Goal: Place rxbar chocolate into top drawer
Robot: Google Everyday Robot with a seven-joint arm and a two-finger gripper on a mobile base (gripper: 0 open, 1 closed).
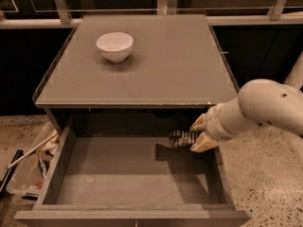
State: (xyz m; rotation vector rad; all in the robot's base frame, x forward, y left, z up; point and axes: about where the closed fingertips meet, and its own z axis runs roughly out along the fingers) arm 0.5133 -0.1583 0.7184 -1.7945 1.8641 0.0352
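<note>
The rxbar chocolate [182, 138] is hanging in the air inside the open top drawer [118, 178], over its right back part. It is looking like a small, flat, dark bar with pale marks on its wrapper. It is lying almost level, with its free end pointing to the left. A dark shadow is sitting on the drawer floor just under it, so I am guessing it is not touching the floor yet.

The gripper [198, 135] is clamping the right end of the bar, with one pale finger above it and one below it. The white arm [265, 108] is reaching in from the right, over the drawer's right wall.

So the task is looking mostly done. The drawer is standing wide open, and the bar is in the gripper and over the drawer. What is left, I am thinking, is going down a little, letting go so the bar is resting on the grey floor, and taking the gripper out.

The drawer is wide and shallow, with a flat grey floor and low sides. Above it, the bench [165, 70] is carrying a white bowl [114, 46] near its back left part, well apart from the bar. On the speckled ground to the left of the drawer, a clear bin [23, 174] is holding some mixed-up things that I cannot make out.
</note>
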